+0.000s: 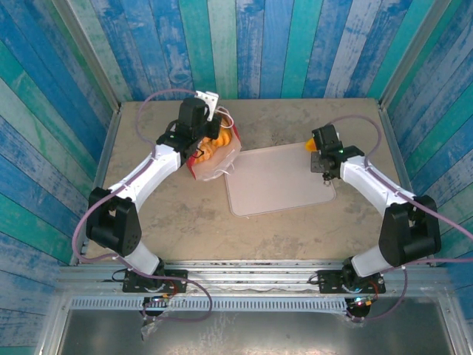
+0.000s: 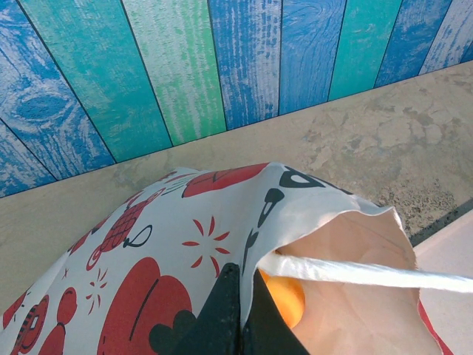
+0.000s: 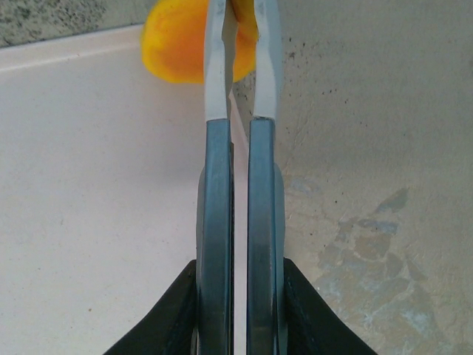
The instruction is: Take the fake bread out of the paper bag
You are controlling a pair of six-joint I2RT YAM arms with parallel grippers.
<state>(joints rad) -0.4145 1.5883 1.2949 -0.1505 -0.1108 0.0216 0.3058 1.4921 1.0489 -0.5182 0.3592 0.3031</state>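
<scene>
Open tabletop (image 1: 185, 222) past tray (image 1: 281, 185) edge; left tool (image 2: 242, 285) tight on paper bag (image 2: 162, 244) (right tool (image 3: 238, 18) tight on bread (image 3: 174, 44))

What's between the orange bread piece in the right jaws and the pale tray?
Nothing visible. The right jaws, shut on the orange bread piece, hold it at the far right corner of the pale tray, which is bare there.

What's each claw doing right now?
Left claw: closed on the paper bag rim.
Right claw: closed on an orange fake bread piece.
</scene>
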